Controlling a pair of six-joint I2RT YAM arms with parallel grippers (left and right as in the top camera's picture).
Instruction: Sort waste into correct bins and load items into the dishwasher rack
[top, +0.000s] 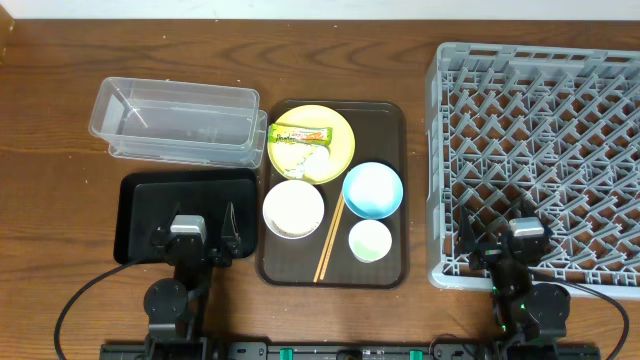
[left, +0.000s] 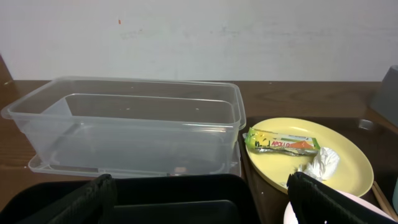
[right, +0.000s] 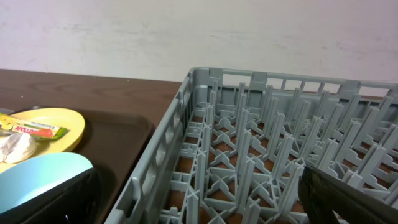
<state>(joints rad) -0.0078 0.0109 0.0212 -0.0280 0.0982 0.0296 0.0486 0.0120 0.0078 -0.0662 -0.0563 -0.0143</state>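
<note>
Grey rack (top: 540, 120) right, brown tray (top: 385, 125) centre, clear tub (top: 175, 90) far left, black tray (top: 140, 215) near left, yellow plate (top: 340, 150) on brown tray carrying wrapper (top: 300, 133) and tissue (top: 305, 160), left gripper (top: 198, 232) spread over black tray, right gripper (top: 505, 240) spread over rack's near edge.

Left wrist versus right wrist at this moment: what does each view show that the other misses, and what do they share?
Only the left wrist view shows the clear tub and, in front of it, the black tray. Only the right wrist view shows more than an edge of the grey dishwasher rack, with nothing loaded in the part that is visible, and of the light-blue bowl. Both show the yellow plate carrying the snack wrapper and the tissue wad.
</note>
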